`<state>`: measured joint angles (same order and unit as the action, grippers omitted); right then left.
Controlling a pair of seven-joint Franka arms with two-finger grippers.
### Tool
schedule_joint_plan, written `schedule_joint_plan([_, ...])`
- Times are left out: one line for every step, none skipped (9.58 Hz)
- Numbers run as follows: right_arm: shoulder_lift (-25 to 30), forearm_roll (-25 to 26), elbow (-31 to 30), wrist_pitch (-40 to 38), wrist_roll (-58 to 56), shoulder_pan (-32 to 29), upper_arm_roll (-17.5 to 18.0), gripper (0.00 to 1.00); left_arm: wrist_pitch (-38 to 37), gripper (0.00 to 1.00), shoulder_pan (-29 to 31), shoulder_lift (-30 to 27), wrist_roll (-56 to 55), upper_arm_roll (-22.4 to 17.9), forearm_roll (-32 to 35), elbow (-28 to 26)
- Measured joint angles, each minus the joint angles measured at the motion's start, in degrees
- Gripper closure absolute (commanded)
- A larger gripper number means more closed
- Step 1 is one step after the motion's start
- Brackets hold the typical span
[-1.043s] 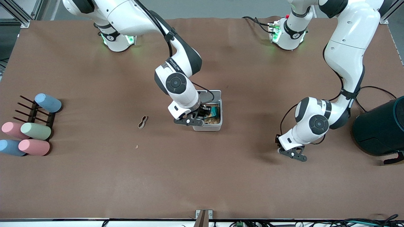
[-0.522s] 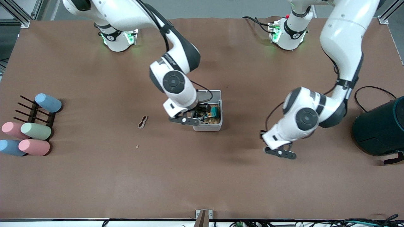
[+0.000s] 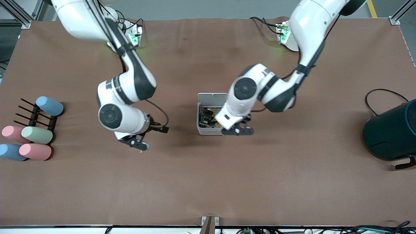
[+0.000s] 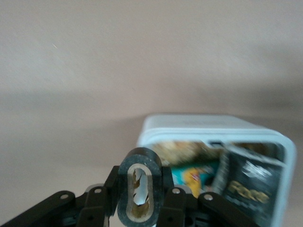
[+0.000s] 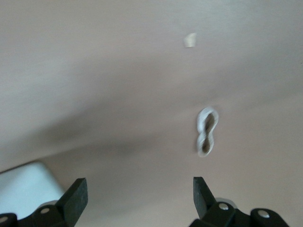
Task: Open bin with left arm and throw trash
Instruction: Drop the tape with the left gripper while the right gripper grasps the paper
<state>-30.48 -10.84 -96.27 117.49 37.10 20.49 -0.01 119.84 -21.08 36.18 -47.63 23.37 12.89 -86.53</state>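
Observation:
The white bin (image 3: 209,131) stands at the table's middle with its lid (image 3: 213,97) up. A black foil packet (image 3: 207,115) lies inside it on other scraps. My left gripper (image 3: 239,131) hangs beside the bin on the left arm's side. In the left wrist view it (image 4: 139,196) is shut on the black tape roll (image 4: 139,163), squeezed oval, with the bin (image 4: 213,124) and packet (image 4: 248,184) just ahead. My right gripper (image 3: 136,143) is open over the table. In the right wrist view it (image 5: 139,198) is empty, near the beige rubber band (image 5: 207,132). The right arm hides the band in the front view.
A tiny tan crumb (image 5: 190,40) lies past the band. Pastel cylinders (image 3: 35,135) and a black rack (image 3: 34,113) sit at the right arm's end. A dark teal container (image 3: 390,133) with a cable stands at the left arm's end.
My right gripper has left the bin and swung over to the rubber band. My left arm has moved from near the teal container to the bin.

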Motion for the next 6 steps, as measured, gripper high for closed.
schedule_joint_plan([0.6,0.0,-6.8,6.9,-1.2,-0.3,0.0,0.01,-0.1,0.96,-0.8,0.0,-1.5,0.1,0.0,0.0])
schedule_joint_plan([1.5,0.0,-12.8,12.2,-2.4,-0.3,0.2,0.01,-0.6,0.85,-1.0,0.0,-3.0,0.3,0.0,0.0])
schedule_joint_plan([2.2,0.0,-17.1,15.8,-3.1,-0.3,0.2,0.01,-1.1,0.01,-1.3,0.0,-4.4,0.4,0.0,0.0])
schedule_joint_plan([2.7,0.0,-20.2,19.1,-3.4,-0.5,0.1,0.11,-1.4,0.0,-1.9,0.0,-5.5,0.4,0.0,0.0])
schedule_joint_plan([3.1,0.0,-22.4,21.8,-3.7,-0.9,0.1,0.5,-1.6,0.0,-2.3,0.0,-6.1,0.4,0.0,-0.2])
schedule_joint_plan([3.3,0.0,-23.3,22.7,-3.9,-1.1,0.1,0.67,-1.6,0.0,-2.2,0.0,-6.3,0.4,0.0,-0.2])
